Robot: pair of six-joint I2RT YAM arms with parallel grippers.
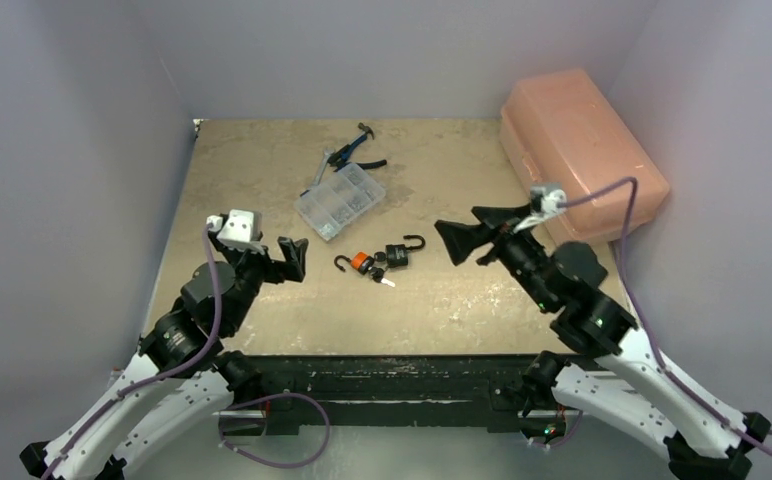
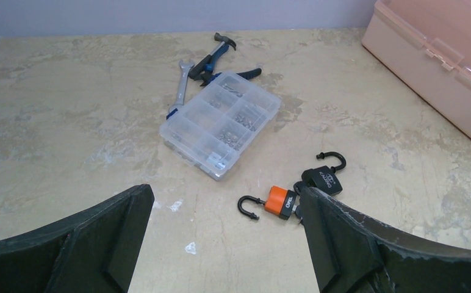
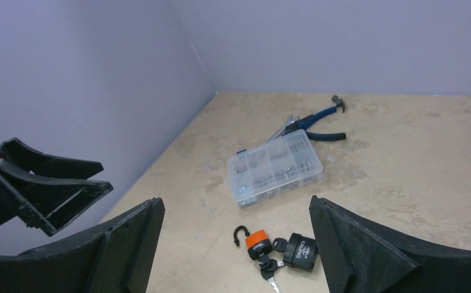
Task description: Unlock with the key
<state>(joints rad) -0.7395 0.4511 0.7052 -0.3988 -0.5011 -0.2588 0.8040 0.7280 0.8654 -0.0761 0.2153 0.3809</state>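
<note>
An orange padlock point(image 1: 360, 263) and a black padlock point(image 1: 398, 253) lie side by side mid-table, both shackles swung open. Black-headed keys point(image 1: 380, 274) lie at their bases; one sticks in the orange padlock point(image 3: 258, 241). In the right wrist view the keys point(image 3: 268, 267) lie before the black padlock point(image 3: 300, 251). My left gripper point(image 1: 295, 257) is open and empty, left of the locks. My right gripper point(image 1: 465, 243) is open and empty, to their right. In the left wrist view the orange padlock point(image 2: 280, 202) and black padlock point(image 2: 323, 179) sit by the right finger point(image 2: 343, 238).
A clear compartment box point(image 1: 340, 200) of small parts lies behind the locks. Blue-handled pliers point(image 1: 358, 152), a wrench and a small hammer lie behind it. A pink plastic case point(image 1: 578, 148) stands at the back right. Purple walls enclose the table.
</note>
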